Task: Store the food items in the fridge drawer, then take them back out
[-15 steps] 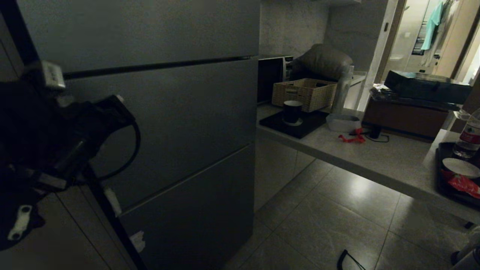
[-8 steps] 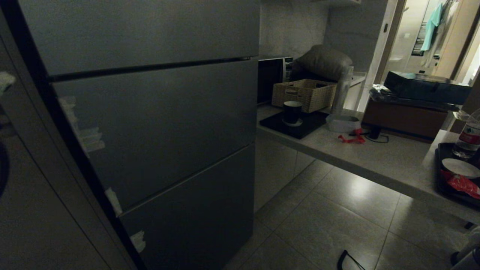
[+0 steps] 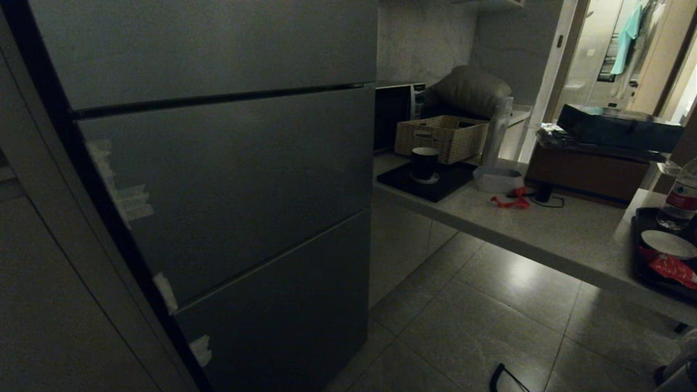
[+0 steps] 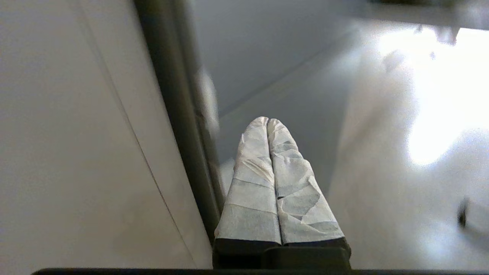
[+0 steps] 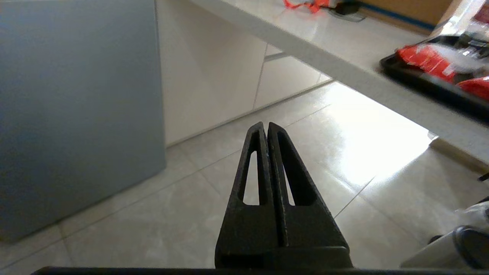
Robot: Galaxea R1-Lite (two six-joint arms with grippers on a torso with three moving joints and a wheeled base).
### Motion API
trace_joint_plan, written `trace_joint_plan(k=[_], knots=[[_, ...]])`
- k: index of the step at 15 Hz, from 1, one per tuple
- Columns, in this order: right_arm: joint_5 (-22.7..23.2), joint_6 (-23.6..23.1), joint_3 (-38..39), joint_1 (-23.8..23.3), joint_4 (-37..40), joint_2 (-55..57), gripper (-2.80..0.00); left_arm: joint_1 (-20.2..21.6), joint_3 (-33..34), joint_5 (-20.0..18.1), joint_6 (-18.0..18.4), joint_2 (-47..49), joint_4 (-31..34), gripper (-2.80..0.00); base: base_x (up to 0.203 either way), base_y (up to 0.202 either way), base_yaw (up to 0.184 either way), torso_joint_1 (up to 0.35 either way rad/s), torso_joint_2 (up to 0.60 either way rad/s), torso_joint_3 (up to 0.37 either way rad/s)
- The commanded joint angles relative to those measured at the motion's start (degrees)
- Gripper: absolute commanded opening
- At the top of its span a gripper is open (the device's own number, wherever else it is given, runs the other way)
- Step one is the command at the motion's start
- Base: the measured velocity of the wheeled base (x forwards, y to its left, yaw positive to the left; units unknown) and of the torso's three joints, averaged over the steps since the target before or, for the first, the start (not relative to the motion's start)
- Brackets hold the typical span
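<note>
The fridge [image 3: 218,163] stands with all its grey door fronts shut, so the fridge drawer is hidden. Red food items [image 5: 424,57] lie on a black tray [image 5: 405,74] on the counter at the right; one shows red in the head view [image 3: 671,268]. My left gripper [image 4: 267,120], its fingers wrapped in white tape, hangs shut and empty low beside the fridge's edge. My right gripper [image 5: 265,124] is shut and empty above the tiled floor, well short of the counter. Neither arm shows in the head view.
The counter [image 3: 544,228] carries a wicker basket [image 3: 441,136], a black mug [image 3: 424,161], a thin red strap scrap [image 3: 511,201], a water bottle [image 3: 678,201] and a white plate [image 3: 668,243]. Tiled floor [image 3: 479,326] lies between fridge and counter.
The left arm, which filled the head view's left side a second ago in front of the fridge, has dropped out of that view. The fridge and counter look the same.
</note>
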Motion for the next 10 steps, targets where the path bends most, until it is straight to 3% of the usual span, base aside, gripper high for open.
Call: trace_joint_plan(k=[1, 2, 5, 8, 10], knots=[[0.0, 0.5, 0.4, 0.0, -0.3, -0.7, -2.8, 1.6, 2.4, -3.8, 1.0, -9.6, 3.8, -2.8, 0.0, 0.0, 0.0, 0.0, 0.0, 0.0], [0.1, 0.4, 0.4, 0.0, -0.5, -0.7, -2.8, 2.2, 2.8, -6.4, 1.6, -9.5, 6.3, -2.8, 0.0, 0.0, 0.0, 0.0, 0.0, 0.0], [0.0, 0.5, 0.4, 0.0, -0.5, -0.7, -2.8, 2.5, 3.0, -3.7, -6.5, -9.1, 7.2, -2.8, 0.0, 0.0, 0.0, 0.0, 0.0, 0.0], [0.0, 0.5, 0.4, 0.0, -0.5, -0.7, -2.8, 2.5, 3.2, -3.6, -6.8, -9.2, 6.5, -2.8, 0.0, 0.0, 0.0, 0.0, 0.0, 0.0], [0.0, 0.5, 0.4, 0.0, -0.5, -0.6, -2.8, 2.5, 3.1, -3.6, -3.1, -9.1, 7.0, -2.8, 0.0, 0.0, 0.0, 0.0, 0.0, 0.0]])
